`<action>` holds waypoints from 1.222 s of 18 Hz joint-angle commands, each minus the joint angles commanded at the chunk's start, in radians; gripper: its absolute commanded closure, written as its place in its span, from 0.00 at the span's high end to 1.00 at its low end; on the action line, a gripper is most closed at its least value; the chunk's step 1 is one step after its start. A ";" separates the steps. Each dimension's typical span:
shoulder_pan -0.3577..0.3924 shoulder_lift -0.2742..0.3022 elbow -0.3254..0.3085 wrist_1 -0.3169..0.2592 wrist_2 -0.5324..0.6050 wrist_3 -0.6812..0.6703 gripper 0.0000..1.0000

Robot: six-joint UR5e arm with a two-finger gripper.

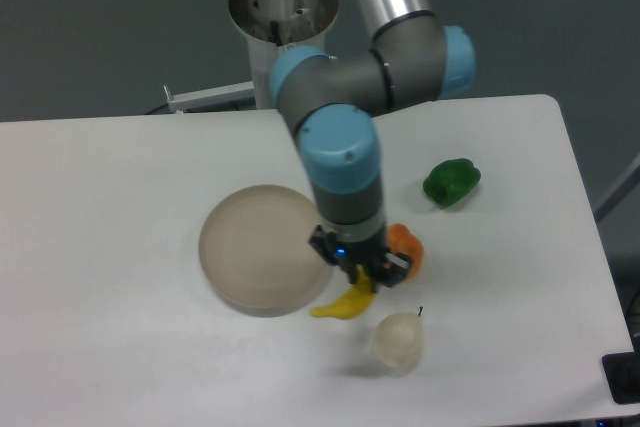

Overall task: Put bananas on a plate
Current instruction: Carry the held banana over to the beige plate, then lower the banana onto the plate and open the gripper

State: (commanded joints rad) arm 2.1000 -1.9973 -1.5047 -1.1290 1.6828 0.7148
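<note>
The yellow banana (343, 304) hangs in the air, pinched at its upper end by my gripper (361, 273), which is shut on it. It sits just off the right front rim of the round beige-grey plate (258, 242), its lower tip close to the plate's edge. The plate holds nothing. My arm comes down from above and hides part of the plate's right side.
An orange lumpy fruit (408, 249) lies right behind the gripper, partly hidden. A pale cream pear-like fruit (397, 341) stands just below and right of the banana. A green pepper (451, 181) lies further right. The robot base (283, 37) stands at the back.
</note>
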 joint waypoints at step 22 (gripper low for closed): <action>-0.115 -0.028 -0.221 0.143 0.009 -0.077 0.39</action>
State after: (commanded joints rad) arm 1.9850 -2.0248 -1.7257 -0.9863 1.6920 0.6381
